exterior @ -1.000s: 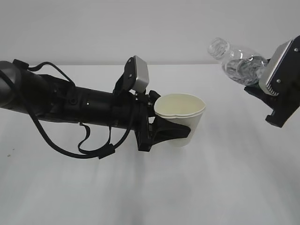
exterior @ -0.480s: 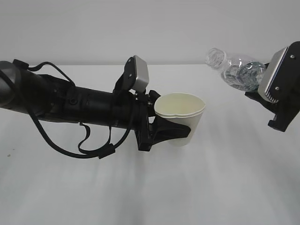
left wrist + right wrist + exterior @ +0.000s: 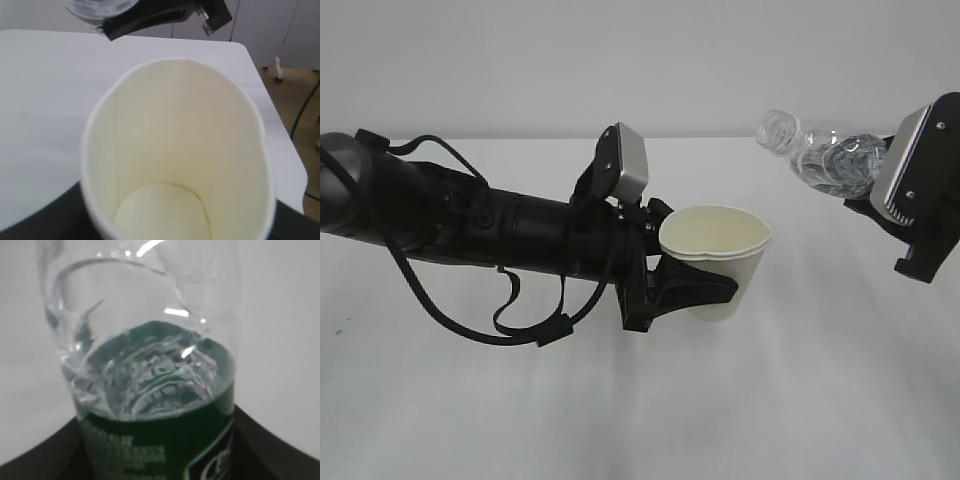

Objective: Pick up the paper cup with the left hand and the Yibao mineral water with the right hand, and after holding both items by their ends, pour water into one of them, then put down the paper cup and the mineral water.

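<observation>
I have the left hand [image 3: 705, 290] clamped low around the light, easily crushed paper cup [image 3: 718, 255], its rim already squeezed oval, while the right hand [image 3: 910, 215] grips the thin, slippery Yibao mineral water [image 3: 825, 155] at its base, tilted neck-first toward the cup.

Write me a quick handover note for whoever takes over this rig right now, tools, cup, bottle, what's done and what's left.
Left tool: shut on the paper cup, held upright above the table; cup looks empty inside, rim squeezed oval.
Right tool: shut on the Yibao mineral water, tilted with its open mouth toward the cup, a little water inside.
Done: both items picked up and lifted.
Left: bottle mouth is not yet over the cup; bring it across, pour, then set down cup and bottle.
</observation>
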Tool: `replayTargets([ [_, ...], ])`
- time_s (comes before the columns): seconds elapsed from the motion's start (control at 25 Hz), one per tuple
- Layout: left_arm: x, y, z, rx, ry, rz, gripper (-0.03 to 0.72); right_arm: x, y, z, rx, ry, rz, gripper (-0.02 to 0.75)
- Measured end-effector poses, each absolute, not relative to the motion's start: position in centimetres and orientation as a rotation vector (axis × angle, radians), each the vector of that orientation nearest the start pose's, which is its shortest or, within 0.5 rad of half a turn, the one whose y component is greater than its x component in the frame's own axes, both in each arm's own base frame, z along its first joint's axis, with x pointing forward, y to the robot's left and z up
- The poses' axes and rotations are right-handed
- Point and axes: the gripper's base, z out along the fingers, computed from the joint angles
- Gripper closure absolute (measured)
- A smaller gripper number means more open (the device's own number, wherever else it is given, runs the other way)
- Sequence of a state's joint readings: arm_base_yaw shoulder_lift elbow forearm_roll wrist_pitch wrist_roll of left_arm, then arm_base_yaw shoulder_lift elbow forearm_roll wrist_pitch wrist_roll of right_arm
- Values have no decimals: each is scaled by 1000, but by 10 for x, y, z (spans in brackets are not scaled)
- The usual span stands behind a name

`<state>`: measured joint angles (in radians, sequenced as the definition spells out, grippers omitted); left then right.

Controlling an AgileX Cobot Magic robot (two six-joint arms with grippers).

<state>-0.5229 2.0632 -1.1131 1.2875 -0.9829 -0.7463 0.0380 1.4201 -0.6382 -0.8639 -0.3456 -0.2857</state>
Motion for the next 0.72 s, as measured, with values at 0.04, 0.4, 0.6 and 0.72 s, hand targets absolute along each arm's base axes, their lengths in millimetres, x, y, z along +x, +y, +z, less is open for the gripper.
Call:
replayTargets([
  [0.04, 306, -262, 153, 1327, 1478, -1053, 255, 280, 34, 225, -1256, 1614, -421, 275],
  [0.4, 306, -263, 150, 1336, 1502, -1022, 255, 279, 38, 223, -1332, 1590, -454, 275],
  [0.6, 307, -263, 150, 1333, 1505, -1018, 255, 278, 39, 223, -1355, 1579, -461, 275],
  [0.72, 307, -263, 150, 1327, 1510, -1015, 255, 278, 39, 223, -1361, 1576, -465, 275],
])
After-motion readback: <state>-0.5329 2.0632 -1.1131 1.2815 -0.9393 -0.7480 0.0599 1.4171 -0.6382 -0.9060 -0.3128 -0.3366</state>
